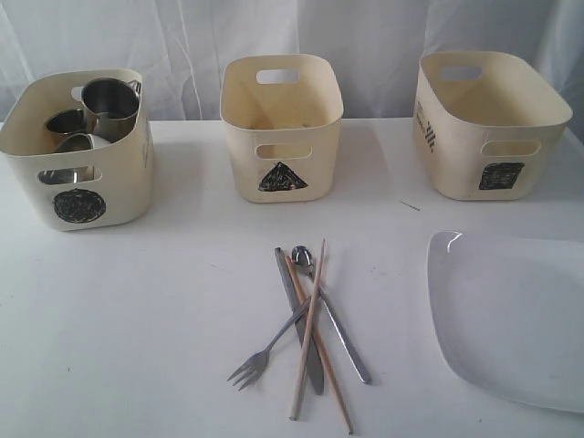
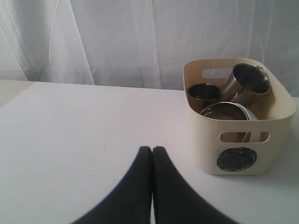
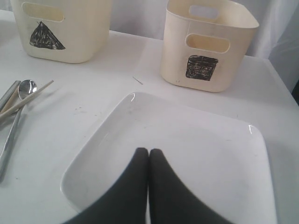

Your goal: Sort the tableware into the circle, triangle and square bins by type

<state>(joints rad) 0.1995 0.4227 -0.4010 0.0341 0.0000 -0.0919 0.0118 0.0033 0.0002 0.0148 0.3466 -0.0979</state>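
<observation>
The circle bin (image 1: 78, 173) at back left holds two steel mugs (image 1: 111, 105) and a steel bowl (image 1: 73, 146); the left wrist view shows the same circle bin (image 2: 238, 149). Something brownish shows low inside the triangle bin (image 1: 281, 123), and the square bin (image 1: 488, 123) looks empty. Fork (image 1: 265, 351), knife (image 1: 301, 328), spoon (image 1: 328, 306) and chopsticks (image 1: 310, 333) lie crossed in a pile at front centre. The large white plate (image 1: 511, 315) lies front right. My left gripper (image 2: 152, 149) is shut and empty over bare table. My right gripper (image 3: 148, 151) is shut and empty above the plate (image 3: 187, 154). The small white bowl is not clearly visible.
White curtains hang behind the white table (image 1: 137, 310). A tiny splinter (image 1: 410, 205) lies between the triangle and square bins. Neither arm shows in the exterior view.
</observation>
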